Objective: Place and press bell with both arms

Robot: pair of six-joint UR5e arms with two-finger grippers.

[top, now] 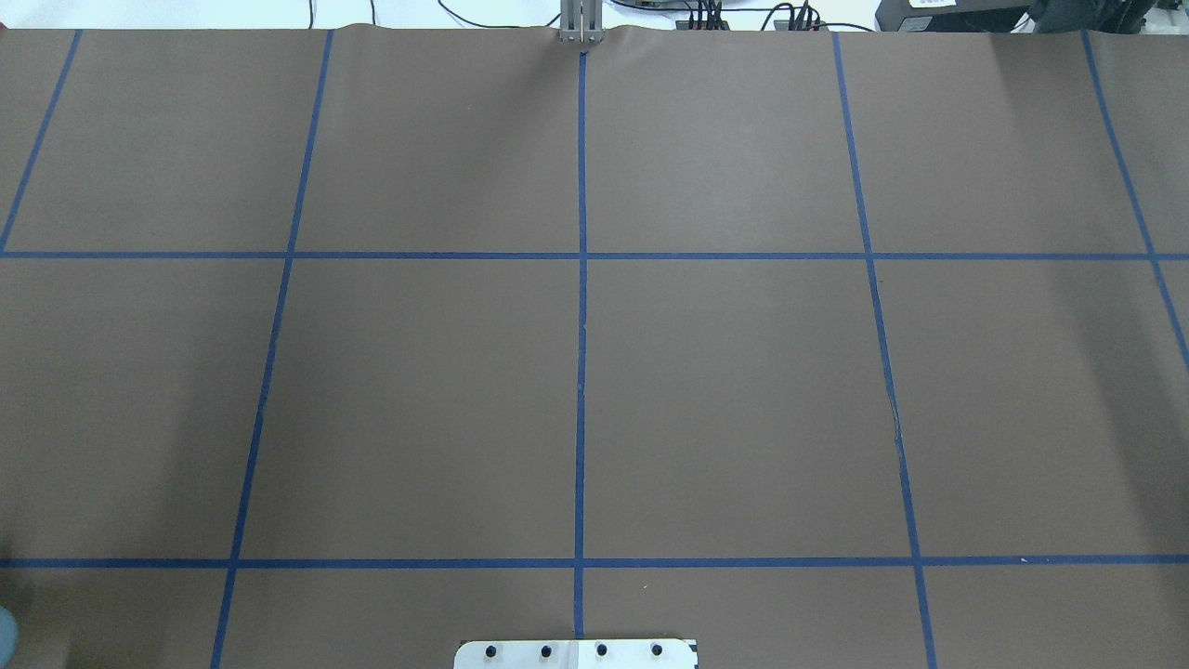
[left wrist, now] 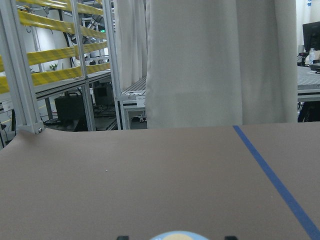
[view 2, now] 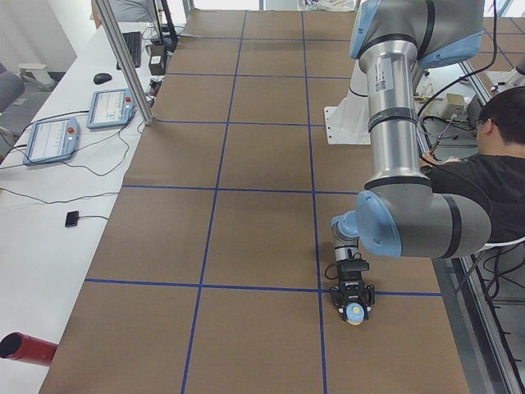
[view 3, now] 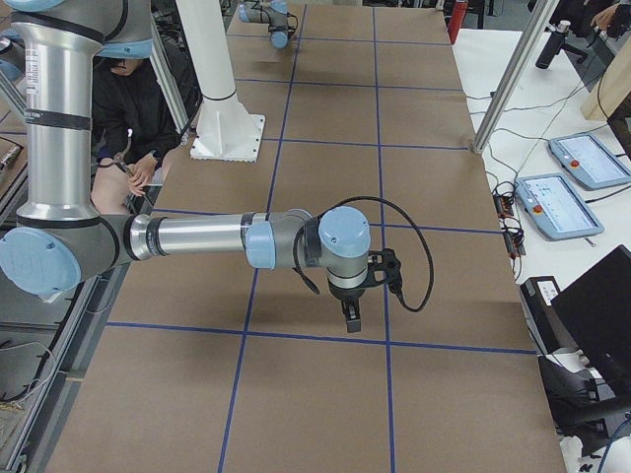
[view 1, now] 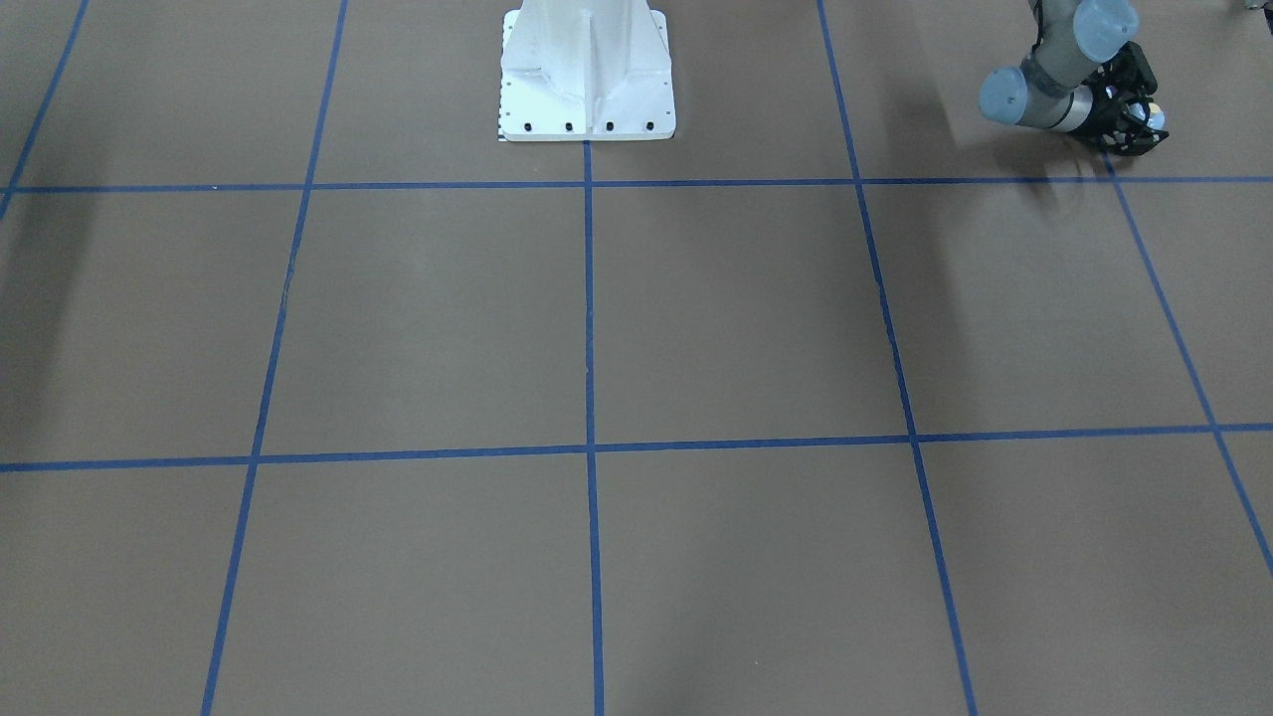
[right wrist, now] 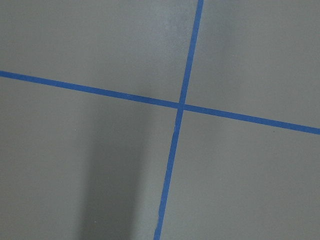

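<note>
Left hand (view 2: 353, 307) clamped on half-hidden bell (view 2: 354, 313); right hand (view 3: 353, 316): empty, open or closed impossible to tell.

Brown table cover (top: 743, 372) gridded with blue tape lines (top: 581, 372), with clutter along its edges.
On the white bench beside one long side of the cover lie two teach pendants (view 2: 111, 107), a black mouse (view 2: 102, 78) and a small black device (view 2: 72, 218). A red cylinder (view 2: 25, 348) lies just off the cover's corner. A person in black (view 2: 484, 176) sits at the opposite long side. Past one short end hangs a pale curtain (left wrist: 215, 60).
</note>
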